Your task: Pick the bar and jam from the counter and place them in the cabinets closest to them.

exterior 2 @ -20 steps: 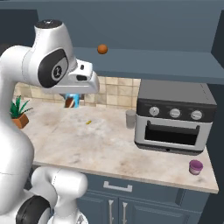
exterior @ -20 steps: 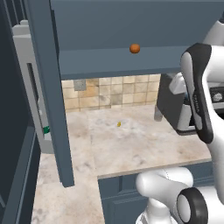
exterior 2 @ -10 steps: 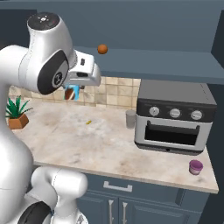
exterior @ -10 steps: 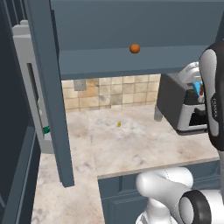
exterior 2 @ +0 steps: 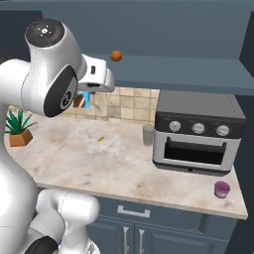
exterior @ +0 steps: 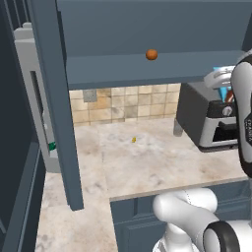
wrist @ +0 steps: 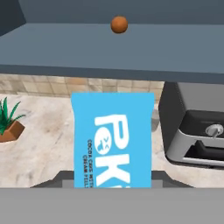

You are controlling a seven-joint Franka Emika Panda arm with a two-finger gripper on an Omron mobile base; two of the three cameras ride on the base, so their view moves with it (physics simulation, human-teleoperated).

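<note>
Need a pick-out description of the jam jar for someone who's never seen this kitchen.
Find the grey toaster oven on the beige counter. In front of it, near the counter's front right corner, stands the jam: a small jar with a purple top. It stands alone there, about the same size as the grey cup beside the oven.

Kitchen, rendered: beige marbled counter (exterior 2: 74, 163) is running over dark blue-grey base cabinets (exterior 2: 149, 233) with slim silver handles, tan tiled backsplash (exterior: 118, 103) is showing behind it. Grey toaster oven (exterior 2: 198, 134) with three knobs is sitting on the stone, open shelf (wrist: 109, 48) is hanging above, small potted plant (exterior 2: 20, 130) is standing at the counter's far end
</note>
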